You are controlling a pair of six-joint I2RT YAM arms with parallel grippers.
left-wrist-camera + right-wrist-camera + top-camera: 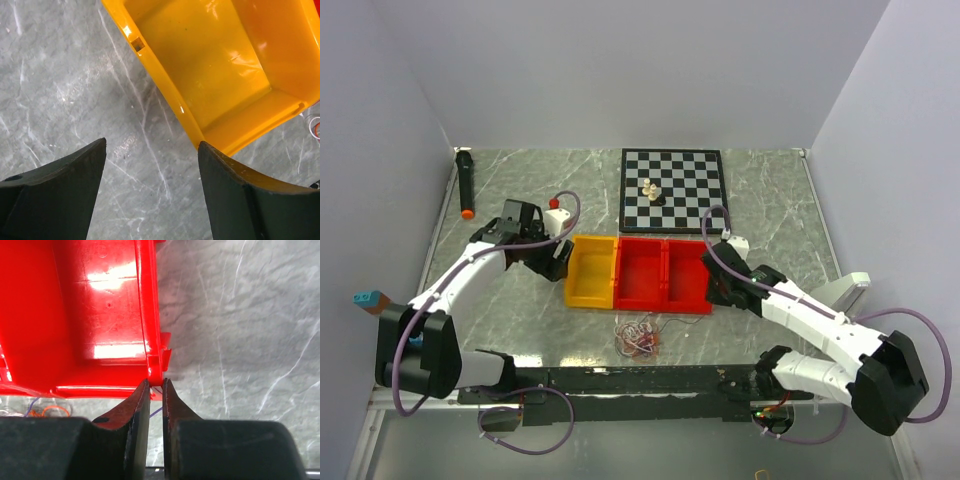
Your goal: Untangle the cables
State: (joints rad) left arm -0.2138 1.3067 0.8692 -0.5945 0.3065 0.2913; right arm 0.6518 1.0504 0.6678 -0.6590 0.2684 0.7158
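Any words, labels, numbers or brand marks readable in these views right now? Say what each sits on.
None can be read.
The yellow bin, red bin and chessboard show no print in any view; anything smaller is too blurred to tell.

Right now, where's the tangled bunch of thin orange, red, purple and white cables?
Top view: the cables lie on the grey marbled table, near centre, just on the near side of the red plastic bin.

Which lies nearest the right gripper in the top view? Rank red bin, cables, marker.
1. Red bin: touching the right gripper, on its left.
2. Cables: near table edge, further left.
3. Marker: far-left corner.
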